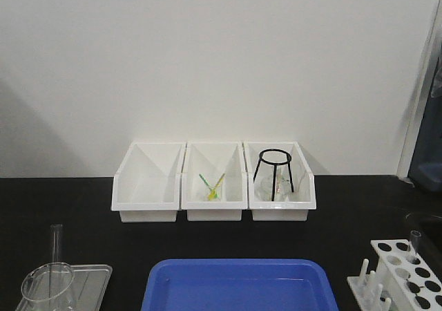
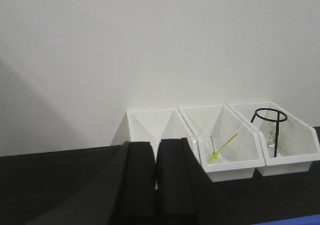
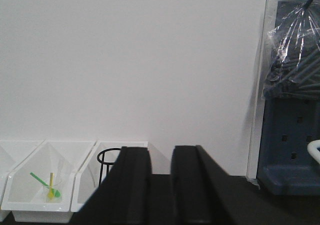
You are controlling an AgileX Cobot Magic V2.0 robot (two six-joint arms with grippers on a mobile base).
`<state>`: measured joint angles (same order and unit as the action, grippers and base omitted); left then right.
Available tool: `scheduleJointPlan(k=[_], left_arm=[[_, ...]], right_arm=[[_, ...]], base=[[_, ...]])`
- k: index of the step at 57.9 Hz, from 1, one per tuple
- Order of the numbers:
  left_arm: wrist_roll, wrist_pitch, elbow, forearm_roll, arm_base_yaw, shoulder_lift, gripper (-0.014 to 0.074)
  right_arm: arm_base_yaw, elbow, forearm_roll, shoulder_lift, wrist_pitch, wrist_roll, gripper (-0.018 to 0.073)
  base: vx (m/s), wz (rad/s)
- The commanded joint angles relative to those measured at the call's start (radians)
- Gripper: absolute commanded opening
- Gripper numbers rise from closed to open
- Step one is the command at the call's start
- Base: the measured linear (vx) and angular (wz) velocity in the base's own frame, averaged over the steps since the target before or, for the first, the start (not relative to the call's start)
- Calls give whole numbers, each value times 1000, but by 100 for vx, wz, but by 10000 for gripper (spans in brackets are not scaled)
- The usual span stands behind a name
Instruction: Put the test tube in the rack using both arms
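The test tube (image 1: 56, 239) stands upright in a clear glass beaker (image 1: 47, 287) at the front left of the black table, reaching above the beaker's rim. At the front right stands the white rack (image 1: 407, 273), with another clear tube (image 1: 414, 242) in a back hole. Neither arm shows in the front view. In the left wrist view my left gripper (image 2: 156, 144) is shut, empty, its fingers (image 2: 137, 175) almost touching. In the right wrist view my right gripper (image 3: 161, 150) is open by a narrow gap with nothing in it. Both point towards the white bins at the back.
Three white bins (image 1: 214, 183) line the back wall; the middle one holds yellow and green sticks (image 1: 213, 185), the right one a black wire stand (image 1: 274, 173). A blue tray (image 1: 238, 283) lies front centre. The beaker rests on a metal tray (image 1: 93, 280). A blue panel (image 3: 292, 135) stands far right.
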<state>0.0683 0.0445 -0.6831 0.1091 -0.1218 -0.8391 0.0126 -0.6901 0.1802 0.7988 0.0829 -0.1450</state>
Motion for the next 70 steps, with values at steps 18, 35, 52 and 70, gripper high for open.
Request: scheduleJointPlan(k=[18, 35, 52, 70], left_arm=[[-2, 105, -33, 3, 0, -10, 619], [-52, -142, -32, 52, 0, -110, 569], [-55, 27, -33, 61, 1, -386, 554], [-45, 182, -127, 92, 6, -643, 554]], right_arm=[[1, -37, 8, -4, 92, 5, 684], [1, -34, 8, -4, 83, 2, 606], [1, -34, 8, -4, 84, 2, 491], [1, -34, 8, -4, 84, 6, 468]], base=[[0, 0], [0, 0], [0, 0], [0, 0]])
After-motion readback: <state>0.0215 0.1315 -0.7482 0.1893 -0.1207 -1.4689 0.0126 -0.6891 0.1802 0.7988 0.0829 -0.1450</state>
